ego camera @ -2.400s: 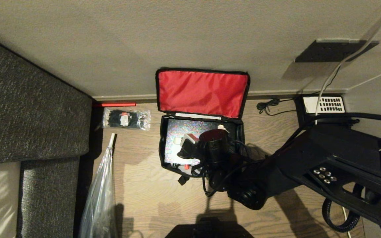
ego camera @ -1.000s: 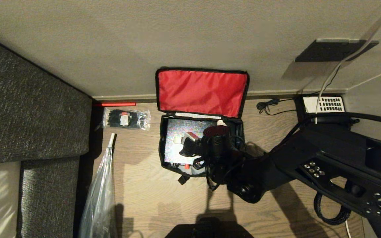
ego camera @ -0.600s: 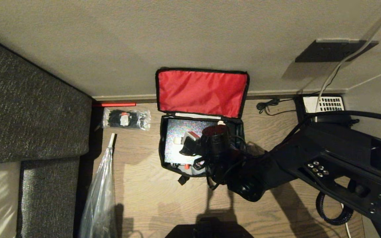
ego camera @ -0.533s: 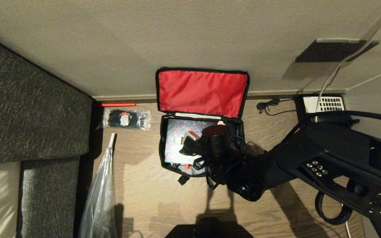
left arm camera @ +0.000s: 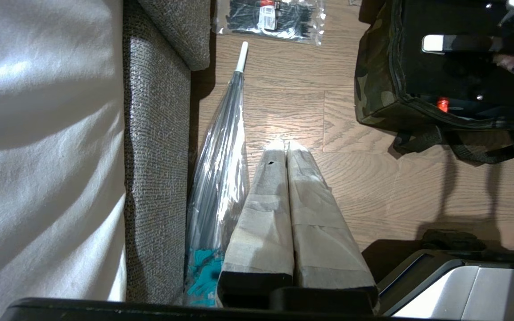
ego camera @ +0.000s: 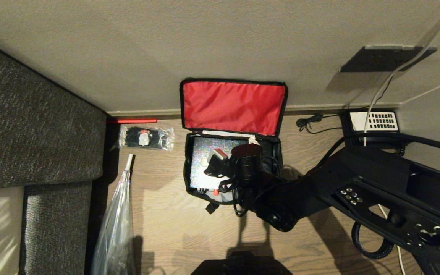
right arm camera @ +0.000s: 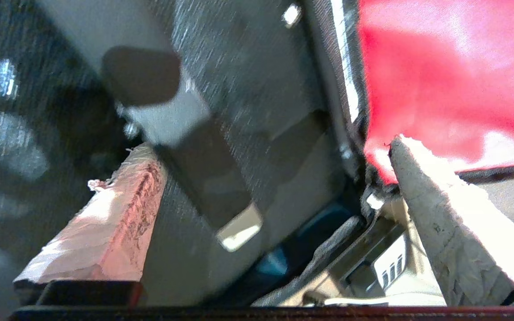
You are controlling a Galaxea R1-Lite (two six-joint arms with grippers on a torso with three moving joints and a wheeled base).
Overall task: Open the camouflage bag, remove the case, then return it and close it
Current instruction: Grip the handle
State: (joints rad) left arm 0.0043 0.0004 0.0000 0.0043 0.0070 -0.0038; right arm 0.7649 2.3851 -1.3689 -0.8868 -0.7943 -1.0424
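The camouflage bag (ego camera: 186,172) stands open on the wooden floor, its red lid lining (ego camera: 233,107) leaning against the wall. Inside lies the case (ego camera: 206,149), flat and black with a speckled sheen and a pale tab. My right gripper (ego camera: 237,148) hangs open over the case's right part. In the right wrist view the right gripper (right arm camera: 268,145) spreads wide above the case (right arm camera: 248,89), one fingertip near the red lining (right arm camera: 440,67); nothing is between the fingers. My left gripper (left arm camera: 286,142) is shut and parked above the floor, left of the bag (left arm camera: 373,89).
A grey sofa (ego camera: 33,126) fills the left side. A clear folded umbrella (ego camera: 117,221) lies along it. A packet of black ties (ego camera: 145,137) sits by the wall left of the bag. A telephone (ego camera: 374,121) and cables lie at the right.
My right arm's elbow has swung leftward and the wrist has edged slightly toward the lid. The jaws stay open over the case. The bag and case have not moved.
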